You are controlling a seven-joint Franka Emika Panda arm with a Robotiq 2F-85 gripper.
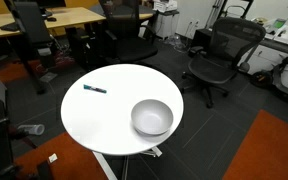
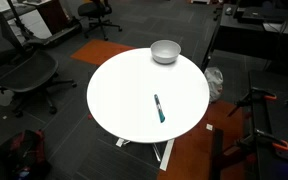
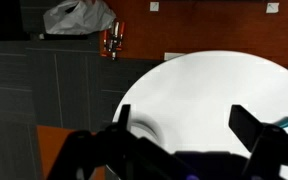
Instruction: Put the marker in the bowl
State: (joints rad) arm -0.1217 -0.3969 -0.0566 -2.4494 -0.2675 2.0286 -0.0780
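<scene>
Gripper (image 3: 184,125) jaws wide, empty, above table (image 1: 104,115). Marker (image 2: 159,108) lies flat, well apart from bowl (image 2: 165,50). Advice: align jaws across marker's shaft, descend squarely, close at its midpoint.

Hand (image 3: 182,120) low in the wrist view, dark fingers (image 3: 254,128) wide apart (both tips in frame)

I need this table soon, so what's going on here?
A robot arm is set to put a marker in a bowl, but nothing is held. The marker lies flat on the round white table, well apart from the empty bowl near the table's edge. The gripper shows in the wrist view, above the table, jaws wide apart and empty.
</scene>
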